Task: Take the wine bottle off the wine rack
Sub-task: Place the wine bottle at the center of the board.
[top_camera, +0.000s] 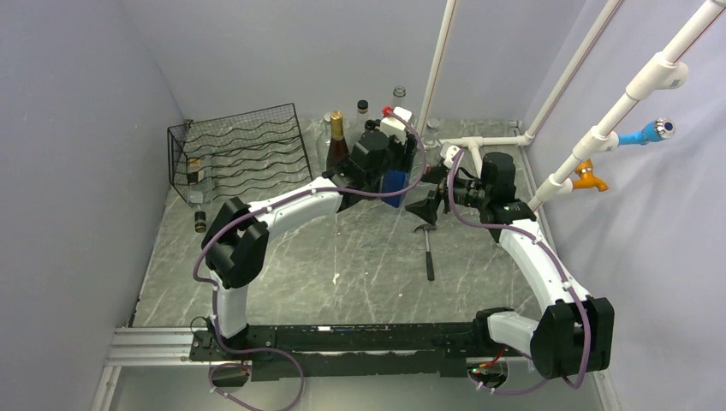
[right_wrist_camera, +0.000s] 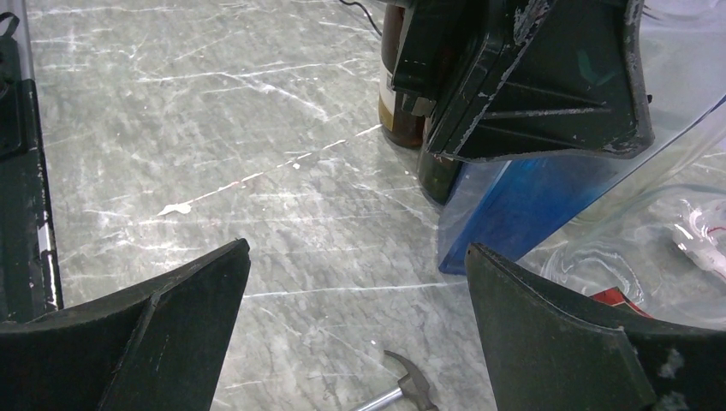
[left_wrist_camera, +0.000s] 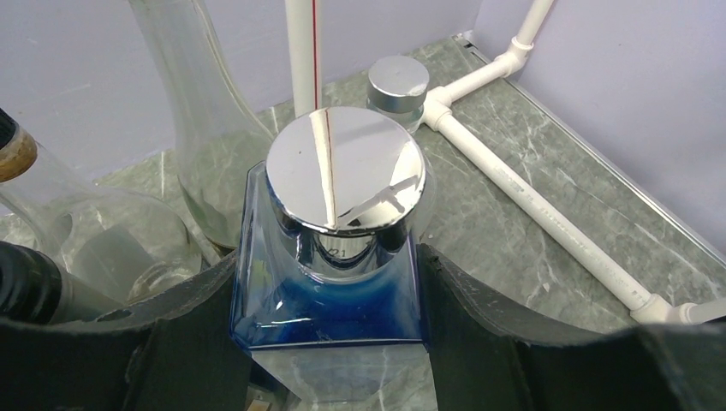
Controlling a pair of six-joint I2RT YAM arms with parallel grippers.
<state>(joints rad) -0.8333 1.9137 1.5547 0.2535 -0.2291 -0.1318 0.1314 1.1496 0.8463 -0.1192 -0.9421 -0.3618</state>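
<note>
At rack's left end: wine bottle [top_camera: 195,171] lies flat in wine rack [top_camera: 248,150], long axis roughly front-to-back, near end seemingly poking out. Sits well left of both tools; left arm nearer. But left gripper [left_wrist_camera: 330,360] clamped on blue bottle [left_wrist_camera: 342,180] among standing bottles, arm stretched to back centre. Meanwhile right gripper [right_wrist_camera: 358,257] spread wide, well above table, empty.
</note>
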